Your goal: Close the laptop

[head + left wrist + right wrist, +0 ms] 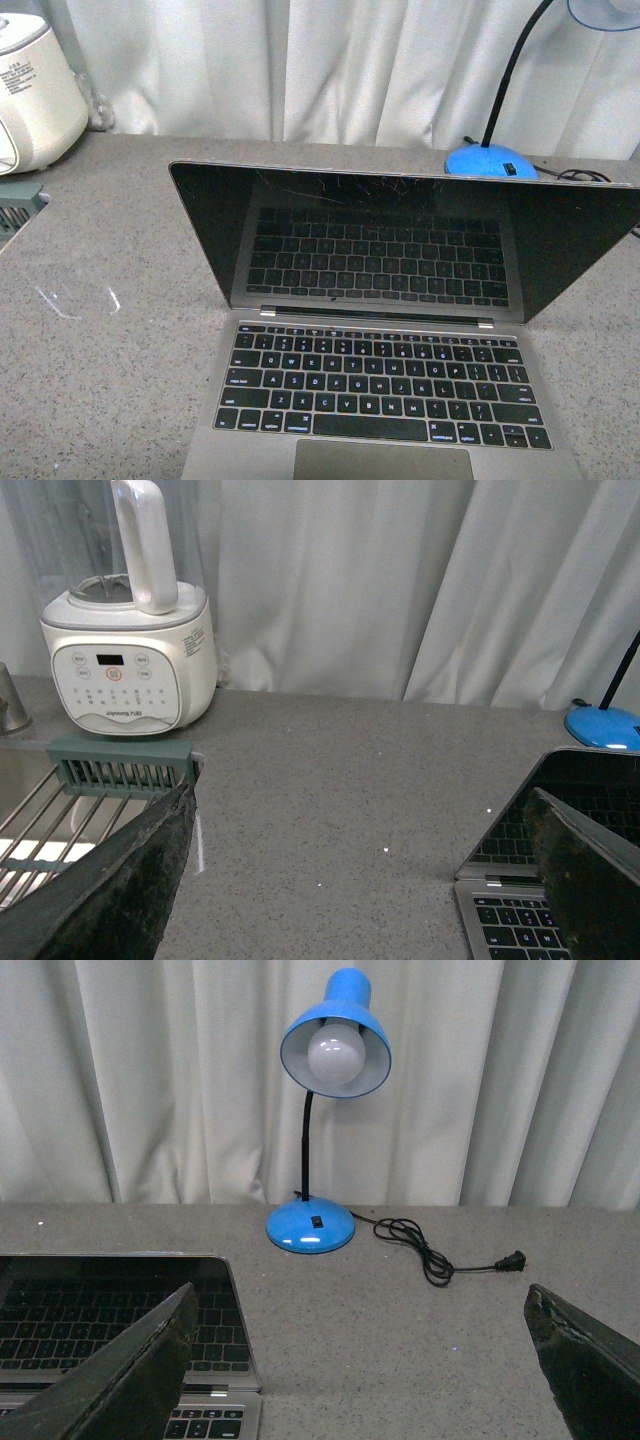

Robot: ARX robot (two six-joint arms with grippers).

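Laptop [380,330] stands open at the bench's near edge, its dark, scratched screen tilted back. A white countertop blender [130,660] occupies the far left corner, and a blue desk lamp [312,1225] stands by the far edge. The left gripper [360,805] and right gripper [360,1300] both gape wide, holding nothing.

The black keys [380,385] of the laptop [250,445] carry white legends. They are small, but single letters such as A, S and D at the left of the middle row can just be made out. The white appliance [130,650] has a control panel [115,675] with ringed button signs, a line of print below them and more print on its side [195,640], all too small to read.
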